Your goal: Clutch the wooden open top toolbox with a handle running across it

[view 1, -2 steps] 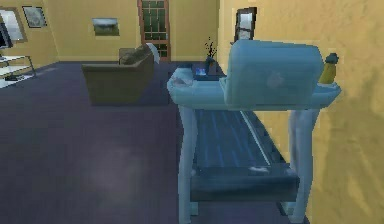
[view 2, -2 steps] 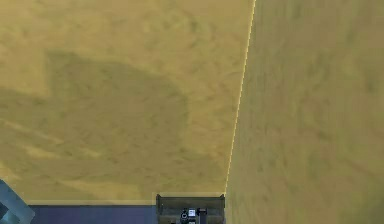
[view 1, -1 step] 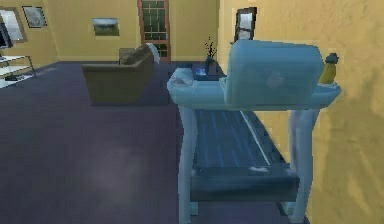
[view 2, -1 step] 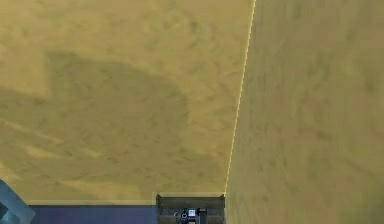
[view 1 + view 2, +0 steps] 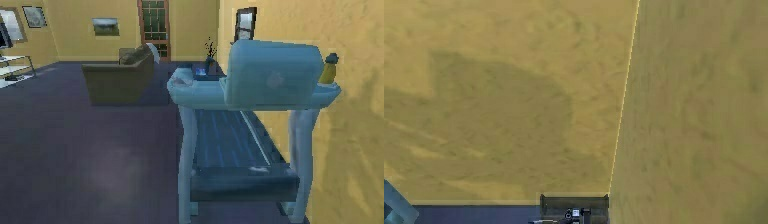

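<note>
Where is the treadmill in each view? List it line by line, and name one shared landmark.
Forward view: the treadmill stands in the right half.
Arm side view: a pale blue sliver at the bottom left corner, probably its edge.
Shared landmark: the yellow wall, at the forward view's right edge and across the arm side view.

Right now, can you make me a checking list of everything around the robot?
surface: dark purple floor.
job's things: nothing seen.
clutter: pale blue treadmill with a yellow bottle at its console; brown armchair.
grippers: gripper low by the yellow wall; cannot tell whether it holds anything.
cables: nothing seen.
surroundings: door, framed picture beside it.
</note>
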